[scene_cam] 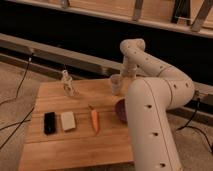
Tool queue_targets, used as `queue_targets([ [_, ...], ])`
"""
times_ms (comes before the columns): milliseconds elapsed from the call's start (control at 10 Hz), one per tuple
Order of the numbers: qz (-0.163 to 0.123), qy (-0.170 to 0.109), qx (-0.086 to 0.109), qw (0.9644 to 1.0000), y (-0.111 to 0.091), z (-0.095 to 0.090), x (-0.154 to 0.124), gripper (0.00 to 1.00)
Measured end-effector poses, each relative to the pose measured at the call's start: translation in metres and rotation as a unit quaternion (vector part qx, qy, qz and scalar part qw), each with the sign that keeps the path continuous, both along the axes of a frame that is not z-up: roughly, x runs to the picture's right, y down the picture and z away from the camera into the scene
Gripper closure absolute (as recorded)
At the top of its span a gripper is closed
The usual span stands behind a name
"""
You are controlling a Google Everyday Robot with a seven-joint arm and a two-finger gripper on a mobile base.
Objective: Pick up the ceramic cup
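ceramic cup (116, 84) upright, mouth up, jaws close by it

The claw (123, 80) apparently hangs just beside the ceramic cup (116, 85).

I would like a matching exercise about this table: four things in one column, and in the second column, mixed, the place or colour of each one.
1 ceramic cup
2 glass bottle
3 carrot
4 gripper

a orange, lying in the middle of the table
b clear, standing at the far left
c at the far edge, right by the cup
d off-white, upright, beyond the purple bowl

Pairs: 1-d, 2-b, 3-a, 4-c.
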State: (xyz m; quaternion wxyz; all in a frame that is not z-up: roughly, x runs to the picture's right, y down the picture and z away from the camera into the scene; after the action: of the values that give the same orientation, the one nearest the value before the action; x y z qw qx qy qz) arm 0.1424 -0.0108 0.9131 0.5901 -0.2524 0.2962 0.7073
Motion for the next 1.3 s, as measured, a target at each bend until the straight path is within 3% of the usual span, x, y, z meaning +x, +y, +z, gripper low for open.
queue_targets([
  [300,-0.015,0.000,0.002,0.9999,0.001,0.000,-0.005,0.36],
  [600,-0.024,-0.006,0.011,0.9996,-0.009,-0.001,-0.012,0.61],
  [900,-0.033,-0.012,0.018,0.9992,-0.014,-0.002,-0.017,0.93],
  [1000,-0.035,-0.014,0.020,0.9991,-0.015,-0.003,-0.018,0.99],
  [1300,-0.039,-0.016,0.023,0.9988,-0.017,-0.007,-0.019,1.00],
])
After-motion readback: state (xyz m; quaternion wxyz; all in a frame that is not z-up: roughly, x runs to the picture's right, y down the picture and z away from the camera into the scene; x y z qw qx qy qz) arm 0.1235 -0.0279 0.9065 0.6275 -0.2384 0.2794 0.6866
